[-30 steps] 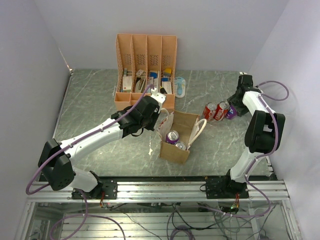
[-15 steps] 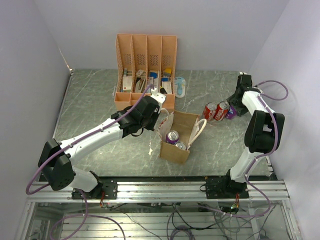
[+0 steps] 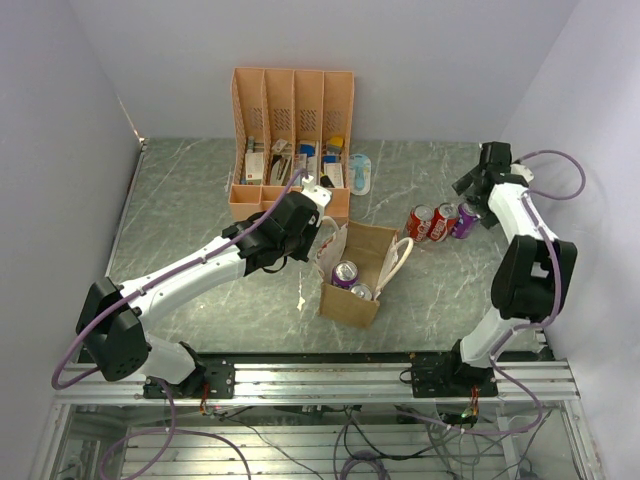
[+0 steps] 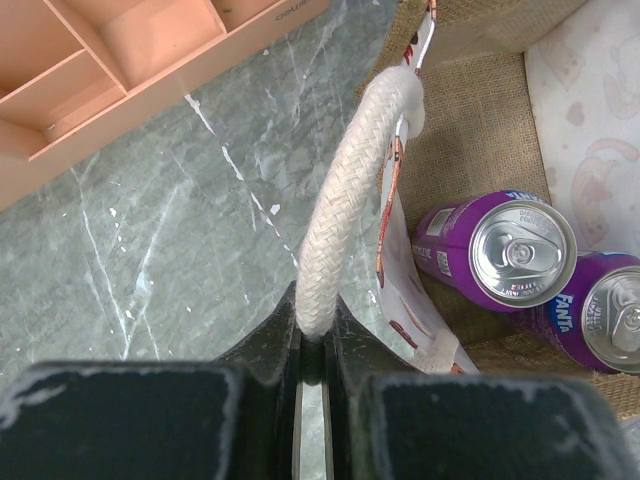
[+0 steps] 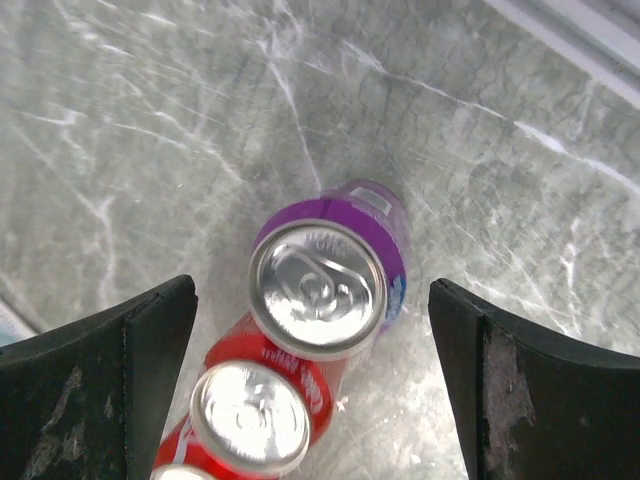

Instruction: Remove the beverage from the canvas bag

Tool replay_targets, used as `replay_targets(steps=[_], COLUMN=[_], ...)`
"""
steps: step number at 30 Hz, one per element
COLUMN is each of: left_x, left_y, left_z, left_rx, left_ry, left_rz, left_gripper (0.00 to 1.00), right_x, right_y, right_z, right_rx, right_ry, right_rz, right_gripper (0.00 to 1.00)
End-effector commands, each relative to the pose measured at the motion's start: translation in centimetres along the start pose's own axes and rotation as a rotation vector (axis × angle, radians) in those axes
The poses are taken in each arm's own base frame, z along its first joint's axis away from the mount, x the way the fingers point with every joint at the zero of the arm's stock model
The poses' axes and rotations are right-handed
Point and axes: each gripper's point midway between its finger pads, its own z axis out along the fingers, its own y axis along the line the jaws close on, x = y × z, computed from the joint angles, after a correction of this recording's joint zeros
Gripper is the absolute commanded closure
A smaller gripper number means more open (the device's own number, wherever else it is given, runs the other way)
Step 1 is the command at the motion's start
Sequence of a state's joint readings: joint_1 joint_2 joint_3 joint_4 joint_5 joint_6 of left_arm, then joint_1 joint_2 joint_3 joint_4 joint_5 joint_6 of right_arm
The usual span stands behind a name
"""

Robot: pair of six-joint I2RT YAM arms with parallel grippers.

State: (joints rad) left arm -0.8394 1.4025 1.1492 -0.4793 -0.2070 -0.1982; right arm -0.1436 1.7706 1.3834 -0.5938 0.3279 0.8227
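Note:
The tan canvas bag [image 3: 352, 275] stands open in the middle of the table. Two purple cans [image 4: 505, 255] stand inside it, also seen from the top view [image 3: 345, 273]. My left gripper [image 4: 315, 340] is shut on the bag's whitish rope handle [image 4: 350, 190] at the bag's left side [image 3: 318, 228]. My right gripper [image 5: 315, 325] is open and empty, above a purple can [image 5: 325, 275] that stands on the table at the far right [image 3: 464, 222]. Two red cans [image 3: 432, 221] stand next to it.
A salmon-pink slotted organizer [image 3: 292, 110] with small items stands at the back. A blue-white packet [image 3: 359, 173] lies to its right. A white mark in the table top lies by the bag's left corner. The right wall is close to the right arm.
My right gripper has let go of the purple can beside the red cans and has risen and drawn back from it. The left arm has not moved.

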Motion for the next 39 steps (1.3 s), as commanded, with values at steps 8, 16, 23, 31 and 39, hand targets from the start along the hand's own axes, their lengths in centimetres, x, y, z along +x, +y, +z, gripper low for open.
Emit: replay_targets(steps=[8, 16, 23, 31, 39], left_x=[-1.3, -1.3, -1.2, -1.2, -1.2], left_y=[0.1, 0.0, 0.1, -0.1, -0.1], left_z=[-1.0, -1.0, -1.0, -0.9, -1.0], left_rx=[0.000, 0.002, -0.002, 0.007, 0.009], left_ry=[-0.031, -0.032, -0.029, -0.027, -0.031], left_rz=[0.008, 0.008, 0.009, 0.009, 0.007], left_gripper=[0.93, 0.93, 0.93, 0.93, 0.93], right_x=[-2.5, 1.3, 9.9, 18.4, 24.6], right_y=[1.1, 6.3, 10.3, 8.8, 4.6], right_z=[-10.1, -20.6, -27.3, -29.9, -28.5], right_rx=[-0.355, -0.922, -1.071, -1.078, -0.939], right_ry=[-0.177, -0.181, -0.118, -0.010, 0.113], right_rz=[-0.180, -0.420, -0.710, -0.973, -1.155], right_gripper=[0.00, 0.00, 0.00, 0.00, 0.07])
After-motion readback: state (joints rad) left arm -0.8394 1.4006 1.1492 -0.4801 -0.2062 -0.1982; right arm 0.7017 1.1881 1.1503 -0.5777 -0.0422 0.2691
